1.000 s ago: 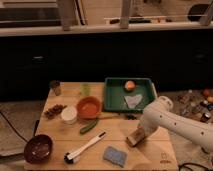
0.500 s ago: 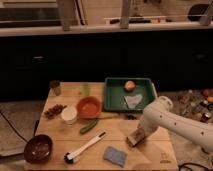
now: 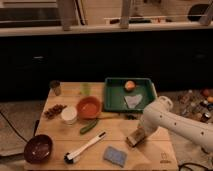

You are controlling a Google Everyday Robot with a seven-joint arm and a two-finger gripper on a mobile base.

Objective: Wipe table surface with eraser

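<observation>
The light-wood table surface [image 3: 120, 132] fills the lower middle of the camera view. The eraser [image 3: 134, 139], a small tan-brown block, stands tilted on the tabletop at the front right. My gripper [image 3: 139, 134] is at the end of the white arm [image 3: 170, 120] that reaches in from the right. It is down at the table and shut on the eraser. The arm's bulk hides most of the gripper.
A green tray [image 3: 112, 95] at the back right holds an orange and a crumpled cloth. An orange bowl [image 3: 89, 106], white cup [image 3: 69, 115], green cucumber [image 3: 89, 126], white-handled brush [image 3: 85, 147], blue pad [image 3: 115, 156] and dark bowl [image 3: 38, 148] lie to the left.
</observation>
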